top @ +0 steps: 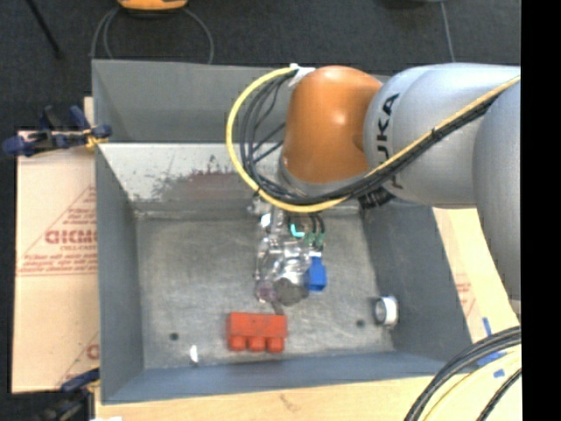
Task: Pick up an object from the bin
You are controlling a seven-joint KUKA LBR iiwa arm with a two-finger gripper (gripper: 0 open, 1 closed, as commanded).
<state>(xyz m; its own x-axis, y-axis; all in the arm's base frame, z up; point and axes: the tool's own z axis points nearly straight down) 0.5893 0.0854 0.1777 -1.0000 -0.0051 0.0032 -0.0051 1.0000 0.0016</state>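
Red toy brick (257, 331), with three round studs along its near edge, is lying flat on the floor of the grey metal bin (115, 244), close to the near wall and a little left of the middle. The gripper (285, 281) is being held low over the middle of the floor, just beyond the brick's far side. Whether the two are touching cannot be told, and whether the gripper is open or closed cannot be told either. A small silvery round piece (384, 309) is lying well to the right, near the right wall. A tiny white scrap (194, 353) is lying left of the brick, against the near wall.
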